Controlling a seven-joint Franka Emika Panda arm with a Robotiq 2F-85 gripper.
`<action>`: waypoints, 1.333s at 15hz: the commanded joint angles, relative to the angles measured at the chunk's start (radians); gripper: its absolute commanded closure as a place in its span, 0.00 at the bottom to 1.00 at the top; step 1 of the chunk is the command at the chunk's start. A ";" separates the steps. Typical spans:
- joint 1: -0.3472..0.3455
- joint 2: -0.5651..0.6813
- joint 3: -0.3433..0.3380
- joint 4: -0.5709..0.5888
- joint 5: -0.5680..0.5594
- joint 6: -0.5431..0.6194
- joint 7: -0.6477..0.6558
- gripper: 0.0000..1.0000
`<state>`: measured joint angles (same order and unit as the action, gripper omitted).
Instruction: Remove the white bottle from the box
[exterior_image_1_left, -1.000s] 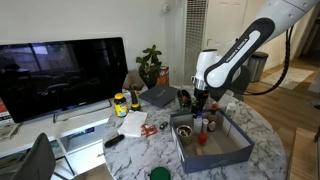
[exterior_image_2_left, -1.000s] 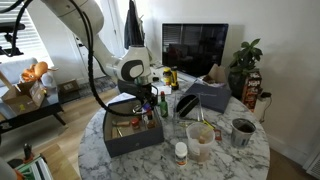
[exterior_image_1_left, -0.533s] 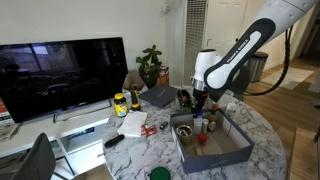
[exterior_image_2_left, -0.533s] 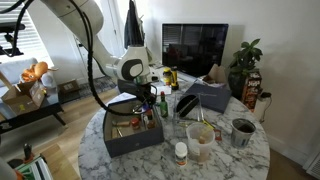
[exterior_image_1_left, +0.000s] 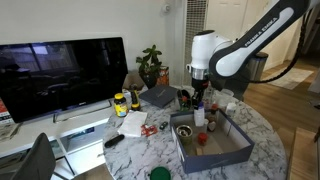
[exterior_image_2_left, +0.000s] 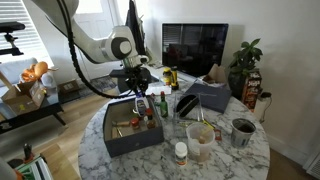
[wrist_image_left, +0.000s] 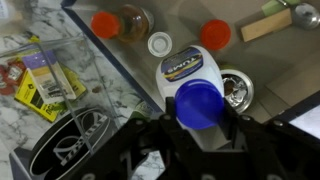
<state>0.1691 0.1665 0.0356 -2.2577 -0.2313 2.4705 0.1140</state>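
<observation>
Claw (wrist_image_left: 200, 120) clamped on blue-capped white bottle (wrist_image_left: 185, 72) over box (exterior_image_1_left: 215, 157); red-topped containers (wrist_image_left: 106, 24), small white cap (wrist_image_left: 160, 43) crowd alongside

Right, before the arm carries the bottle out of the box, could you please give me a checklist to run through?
1. Gripper shut on the white bottle: ok. In the wrist view its blue-capped body sits between the dark fingers.
2. Bottle raised above the wall of the box: cannot tell from any view.
3. Bottle outside the box: not ok. The box floor lies under it in the wrist view.
4. Neighbours apart from the bottle: ok. The red-topped container and the small white cap do not touch it.
5. Room to set it down: ok. Bare marble of the table shows beside the box in an exterior view.
</observation>
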 joint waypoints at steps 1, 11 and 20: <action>0.025 -0.111 0.051 -0.005 -0.052 -0.135 -0.010 0.81; 0.079 0.025 0.247 0.159 0.173 -0.095 -0.448 0.81; 0.092 0.274 0.197 0.351 0.004 0.000 -0.449 0.81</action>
<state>0.2577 0.3255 0.2650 -1.9802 -0.1779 2.4355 -0.3582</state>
